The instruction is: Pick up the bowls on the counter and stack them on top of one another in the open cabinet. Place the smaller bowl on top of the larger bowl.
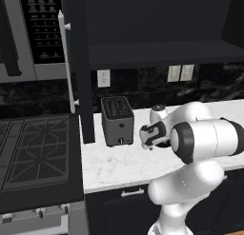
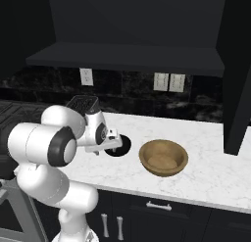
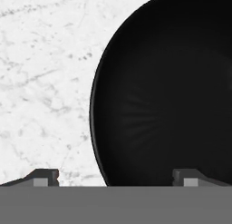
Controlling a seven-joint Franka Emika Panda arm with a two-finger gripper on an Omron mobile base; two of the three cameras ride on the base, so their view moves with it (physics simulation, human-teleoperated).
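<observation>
On the white marble counter (image 2: 206, 157), the black bowl (image 2: 121, 146) sits just left of the tan bowl (image 2: 163, 157) — the two close but apart. The gripper (image 3: 115, 177) hangs over the black bowl's edge, fingers (image 3: 45, 177) spread wide — one above marble, one above the bowl. The open cabinet (image 2: 132, 57) stands above

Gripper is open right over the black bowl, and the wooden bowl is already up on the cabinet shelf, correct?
Not quite. The wooden bowl is on the counter, beside the black bowl, as the right base view shows; the cabinet shelf holds no bowl. The rest stands: the gripper is open over the black bowl in the hand view.
</observation>
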